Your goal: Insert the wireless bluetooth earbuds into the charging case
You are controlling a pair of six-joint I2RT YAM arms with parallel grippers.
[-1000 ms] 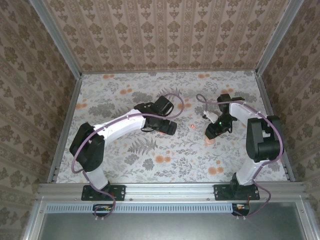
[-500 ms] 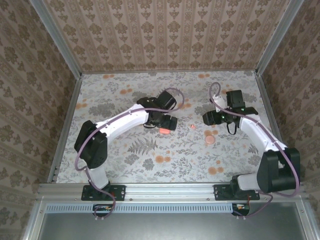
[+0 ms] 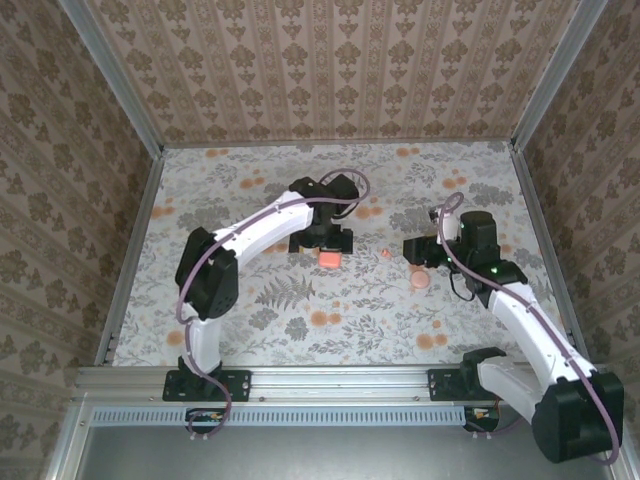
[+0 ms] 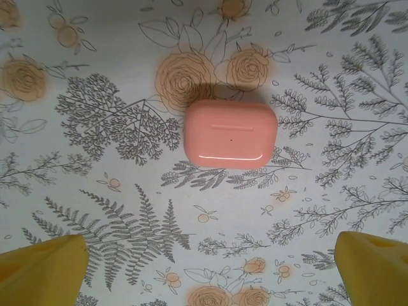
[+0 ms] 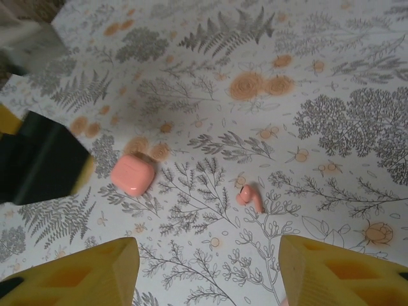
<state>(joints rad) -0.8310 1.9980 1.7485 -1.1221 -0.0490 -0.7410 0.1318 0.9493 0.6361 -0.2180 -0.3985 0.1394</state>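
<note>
The coral-pink charging case (image 4: 229, 132) lies flat on the flowered table with its lid closed, also seen as the case (image 3: 327, 259) and the case (image 5: 132, 173). One small pink earbud (image 5: 250, 196) lies on its side to the right of it, a speck in the top view, the earbud (image 3: 385, 254). My left gripper (image 3: 322, 242) hovers just behind the case, open and empty, its yellow fingertips (image 4: 41, 268) wide apart. My right gripper (image 3: 413, 249) sits right of the earbud, open, with nothing between its yellow fingers (image 5: 344, 271).
A round pale-pink disc (image 3: 421, 279) lies on the table just in front of the right gripper. Flat orange flower prints dot the tablecloth. Patterned walls and metal rails enclose the table on three sides. The left gripper's black body (image 5: 38, 166) stands close beside the case.
The right gripper has lifted off the pale-pink disc and swung back to the earbud's right. The left gripper has turned almost in place, leaving the case uncovered on the table.
</note>
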